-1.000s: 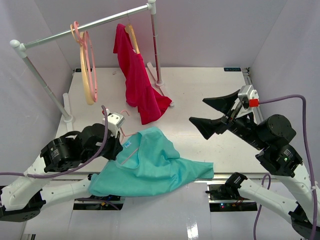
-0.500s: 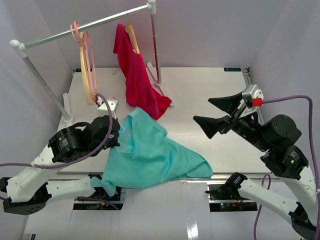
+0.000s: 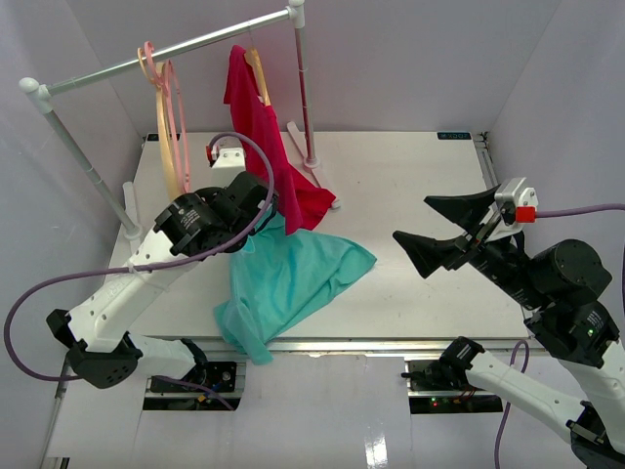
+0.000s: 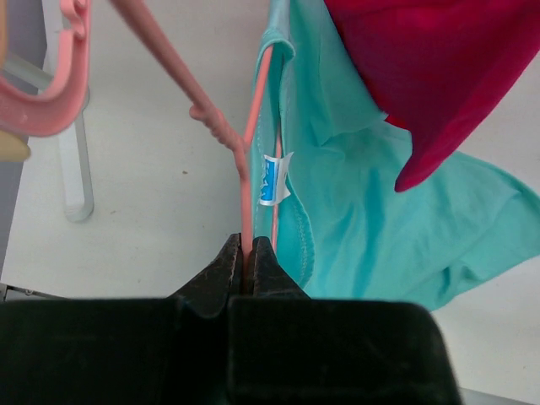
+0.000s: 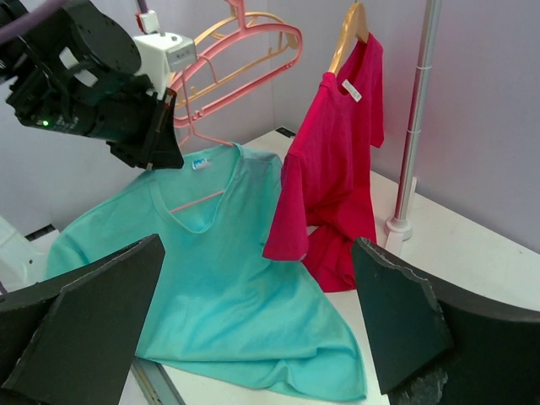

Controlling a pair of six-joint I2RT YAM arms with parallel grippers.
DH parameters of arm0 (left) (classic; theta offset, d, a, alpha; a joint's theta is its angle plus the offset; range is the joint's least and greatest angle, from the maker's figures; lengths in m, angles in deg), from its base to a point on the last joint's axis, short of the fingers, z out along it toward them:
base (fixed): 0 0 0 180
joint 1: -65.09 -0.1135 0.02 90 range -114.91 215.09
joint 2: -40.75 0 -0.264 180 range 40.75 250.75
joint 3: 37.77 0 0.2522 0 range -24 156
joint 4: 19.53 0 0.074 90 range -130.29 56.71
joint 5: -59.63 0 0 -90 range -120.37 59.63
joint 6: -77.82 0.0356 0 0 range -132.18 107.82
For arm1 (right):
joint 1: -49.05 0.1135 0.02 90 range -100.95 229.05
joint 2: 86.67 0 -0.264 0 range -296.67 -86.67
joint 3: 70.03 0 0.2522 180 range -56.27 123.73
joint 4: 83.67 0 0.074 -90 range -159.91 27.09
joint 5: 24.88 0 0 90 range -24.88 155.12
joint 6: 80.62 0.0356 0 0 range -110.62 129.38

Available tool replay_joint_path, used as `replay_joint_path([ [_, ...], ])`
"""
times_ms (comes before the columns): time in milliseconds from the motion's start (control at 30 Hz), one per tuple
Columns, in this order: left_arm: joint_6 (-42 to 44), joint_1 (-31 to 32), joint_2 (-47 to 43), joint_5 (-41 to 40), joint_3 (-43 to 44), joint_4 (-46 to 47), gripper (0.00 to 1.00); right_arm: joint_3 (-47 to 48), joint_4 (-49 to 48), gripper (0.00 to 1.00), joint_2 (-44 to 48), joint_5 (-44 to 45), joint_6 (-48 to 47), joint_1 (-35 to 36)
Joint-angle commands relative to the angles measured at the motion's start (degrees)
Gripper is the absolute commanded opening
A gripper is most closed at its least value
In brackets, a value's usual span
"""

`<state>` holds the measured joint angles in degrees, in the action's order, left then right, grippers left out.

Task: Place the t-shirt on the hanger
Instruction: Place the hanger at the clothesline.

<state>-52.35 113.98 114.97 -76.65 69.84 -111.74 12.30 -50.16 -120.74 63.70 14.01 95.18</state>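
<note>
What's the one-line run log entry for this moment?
left pincer: shut on pink hanger | teal t-shirt: on hanger, lower part on table | right pincer: open, empty

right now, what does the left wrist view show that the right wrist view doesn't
Only the left wrist: the left gripper seen close, shut on the thin stem of the hanger. Only the right wrist: the right gripper open, the wooden hanger carrying the red garment, and the rack's upright pole. Both: the t-shirt with the hanger inside its collar, and the red garment.
</note>
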Motion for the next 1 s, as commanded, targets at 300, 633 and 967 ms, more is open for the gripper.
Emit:
replay_joint_path([
  [300,19.82,-6.18,2.78,-7.67,11.65,18.58,0.00,-2.30,-0.76,0.98,0.34,2.58,-0.43,-0.16],
  [633,30.71,-15.30,10.42,2.12,16.10,32.39,0.00,-3.77,-1.10,0.98,1.27,2.28,-0.50,-0.16],
  [967,34.74,-21.04,16.52,-1.22,21.64,40.94,0.00,-4.92,-1.53,0.98,1.31,2.20,-0.32,-0.05],
])
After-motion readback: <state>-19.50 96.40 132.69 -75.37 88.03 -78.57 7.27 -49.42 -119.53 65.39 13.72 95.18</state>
